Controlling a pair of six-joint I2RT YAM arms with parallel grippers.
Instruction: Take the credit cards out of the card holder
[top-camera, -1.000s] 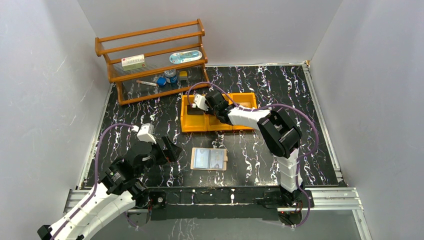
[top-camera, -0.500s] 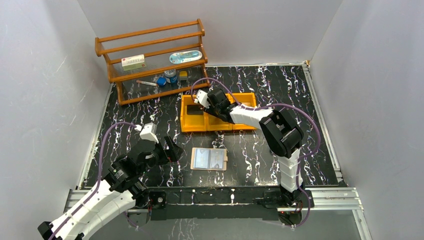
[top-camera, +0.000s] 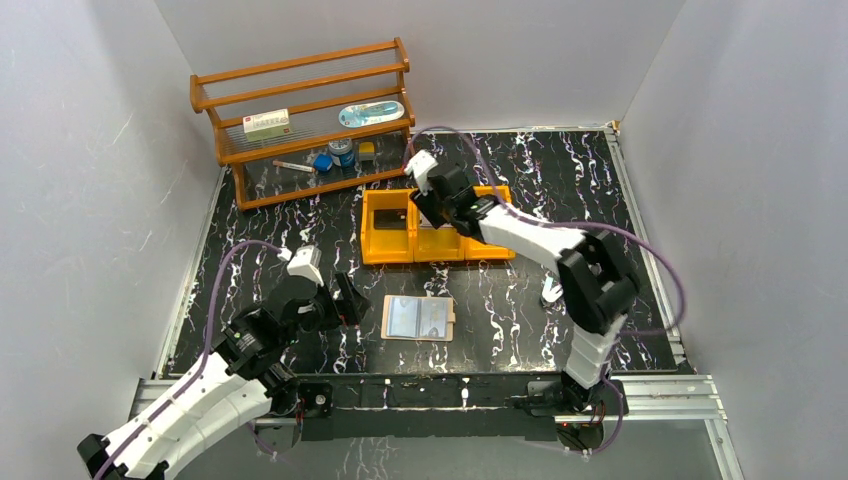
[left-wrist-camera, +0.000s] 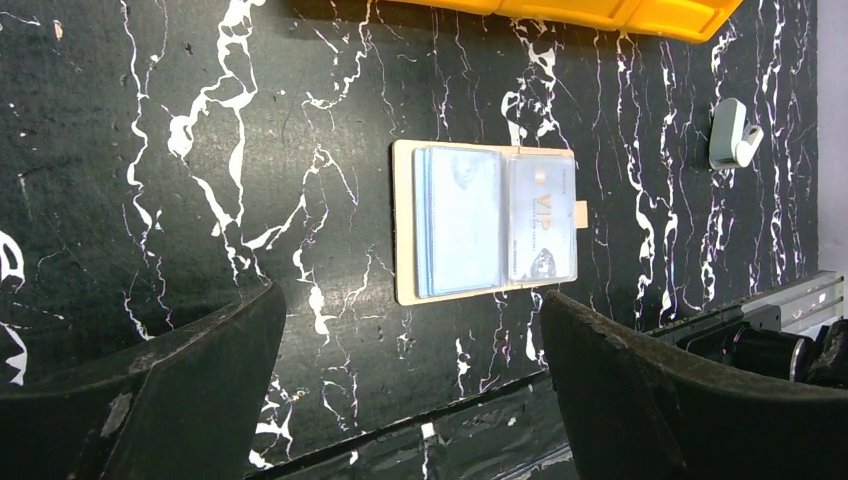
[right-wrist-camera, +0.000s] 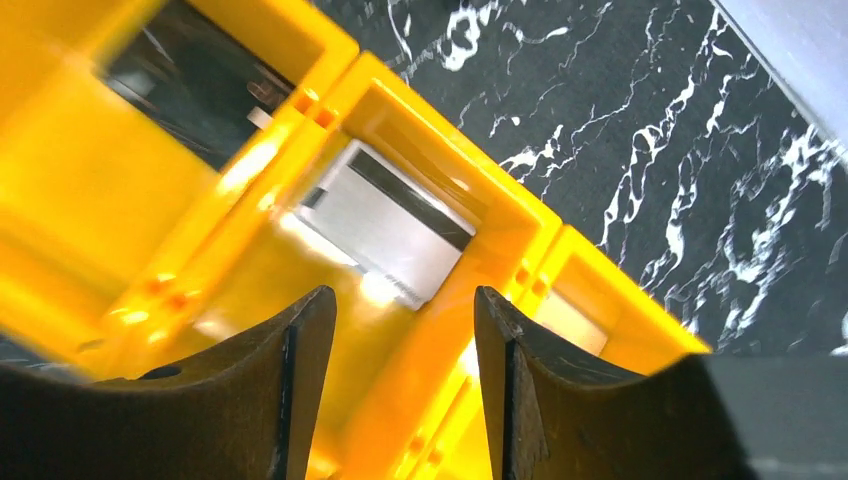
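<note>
The left arm (top-camera: 200, 390) angled from the near-left corner toward the table's middle, the left gripper (top-camera: 346, 300) low, jaws spread wide and empty. The right arm (top-camera: 520, 235) extended from the near edge toward the far edge, the right gripper (top-camera: 420, 210) tipped downward, jaws parted, holding nothing.

My R gripper (top-camera: 422, 210) has lifted back off the bin's (top-camera: 388, 256) middle compartment; silver card (right-wrist-camera: 385, 215) in mid compartment now below its spread fingers. L gripper (top-camera: 348, 298) crept closer to card holder (top-camera: 418, 318) ahead.
</note>
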